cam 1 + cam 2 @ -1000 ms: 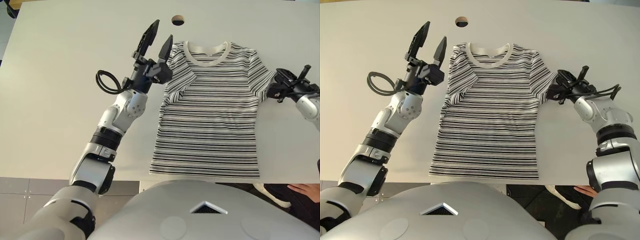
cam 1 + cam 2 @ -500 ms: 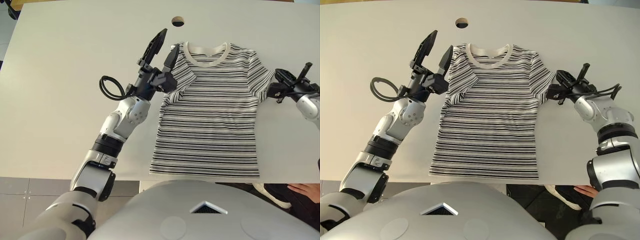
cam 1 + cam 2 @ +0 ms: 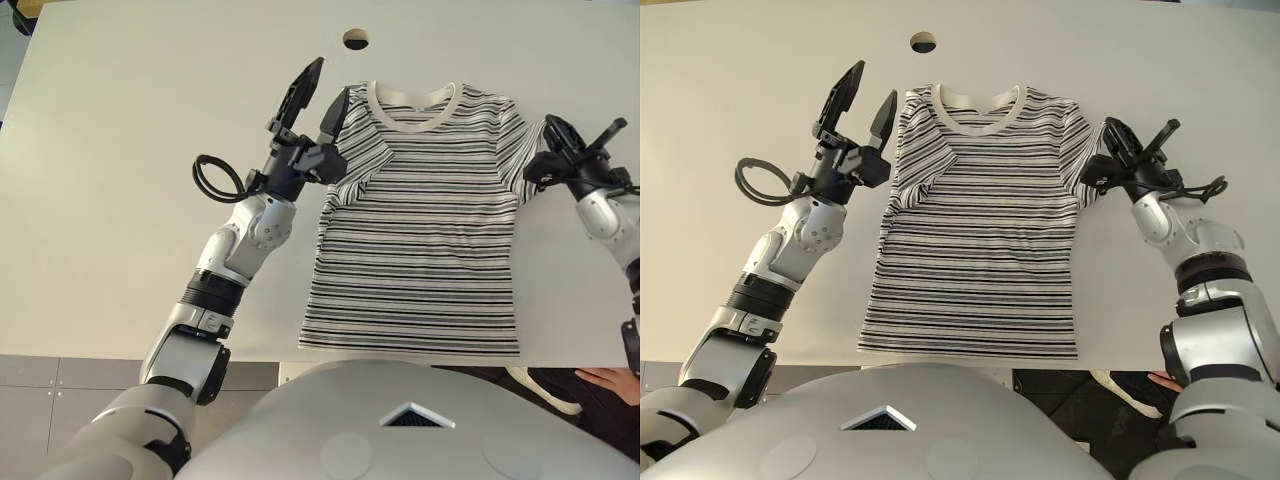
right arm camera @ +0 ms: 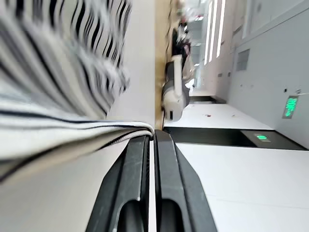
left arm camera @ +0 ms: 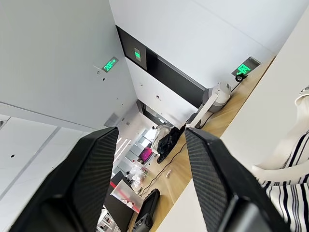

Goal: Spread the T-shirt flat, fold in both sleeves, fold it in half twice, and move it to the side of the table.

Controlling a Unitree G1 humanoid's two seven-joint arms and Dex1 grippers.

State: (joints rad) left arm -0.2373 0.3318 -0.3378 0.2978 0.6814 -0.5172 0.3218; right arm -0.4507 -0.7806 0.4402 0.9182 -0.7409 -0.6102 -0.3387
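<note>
A black-and-white striped T-shirt [image 3: 420, 220] lies flat on the white table [image 3: 120, 150], collar at the far side. The sleeve on my left side is folded in over the chest. My left gripper [image 3: 331, 77] is open and raised above the table beside that shoulder, holding nothing; its wrist view looks past both fingers [image 5: 96, 183] to the collar edge [image 5: 294, 159]. At the other sleeve's outer edge my right gripper [image 3: 542, 163] is shut on the sleeve, and its wrist view shows striped cloth [image 4: 58, 111] pinched at the closed fingertips [image 4: 145, 145].
A round cable hole [image 3: 355, 39] lies in the table just beyond the collar. A black cable loop [image 3: 215, 175] hangs from my left wrist. The table's near edge runs just below the shirt's hem [image 3: 410, 345]. Bare tabletop spreads wide on the left.
My right gripper has turned and moved a little inward toward the shirt, lifting the sleeve's edge with it. My left gripper swung slightly toward the shirt, then back.
</note>
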